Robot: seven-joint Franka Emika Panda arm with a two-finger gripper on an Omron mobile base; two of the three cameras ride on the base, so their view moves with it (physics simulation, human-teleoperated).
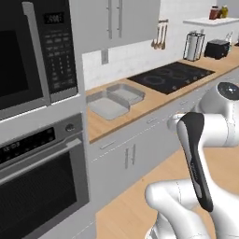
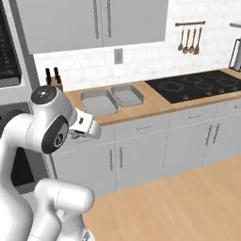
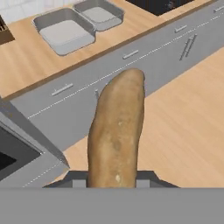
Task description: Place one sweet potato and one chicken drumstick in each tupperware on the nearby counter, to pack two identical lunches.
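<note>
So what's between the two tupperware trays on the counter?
Nothing: the two tupperware sit side by side on the counter, empty, seen in the right base view.

sweet potato [image 3: 116,131]: tan-brown skin, mottled, with small pale flecks.
tupperware, nearer [image 3: 64,31]: plain grey, lighter grey floor.
tupperware, farther [image 3: 99,13]: same plain grey.
worktop [image 1: 154,100]: light wood, faint butcher-block grain.
cabinet fronts [image 2: 141,150]: pale grey, silver handles.
cooktop [image 2: 200,85]: glossy black, thin pale ring marks.
backsplash [image 2: 141,52]: white tile.
floor [image 2: 188,202]: light wood.
my arm [image 1: 205,140]: white, dark joints.
</note>
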